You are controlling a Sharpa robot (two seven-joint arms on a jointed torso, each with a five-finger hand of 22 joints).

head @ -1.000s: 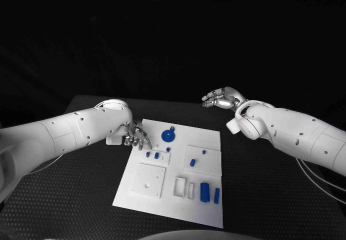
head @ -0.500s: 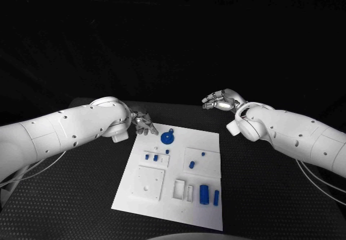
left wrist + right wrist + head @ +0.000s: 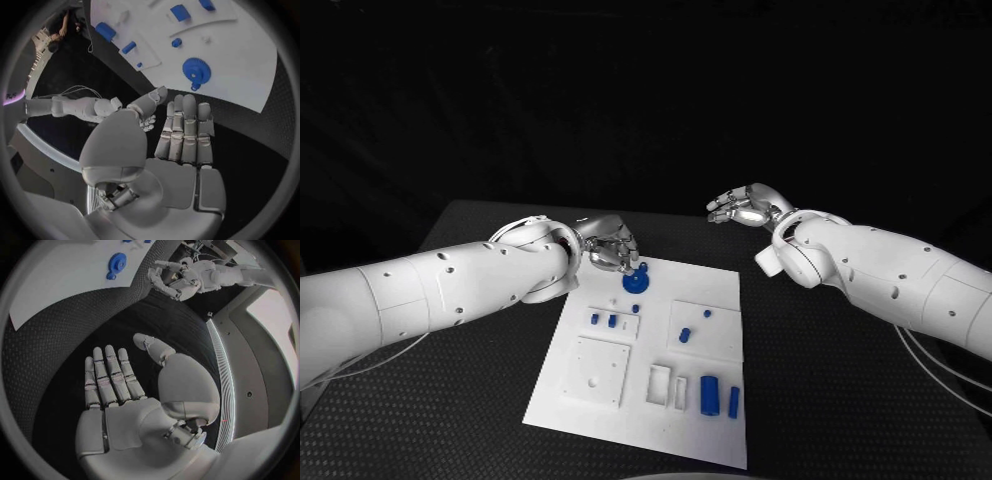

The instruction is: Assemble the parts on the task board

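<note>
The left hand (image 3: pixel 610 246) hides part of the blue gear (image 3: pixel 635 281) — contact cannot be told.

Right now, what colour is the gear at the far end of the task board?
Blue. The gear shows best in the left wrist view, on the white task board.

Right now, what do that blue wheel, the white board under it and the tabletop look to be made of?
Blue gear: likely moulded plastic, even matte colour, crisp teeth. Task board: probably plastic, flat matte white with recessed pockets. Table: black covering with a fine dimpled texture, perhaps rubber or foam.
</note>
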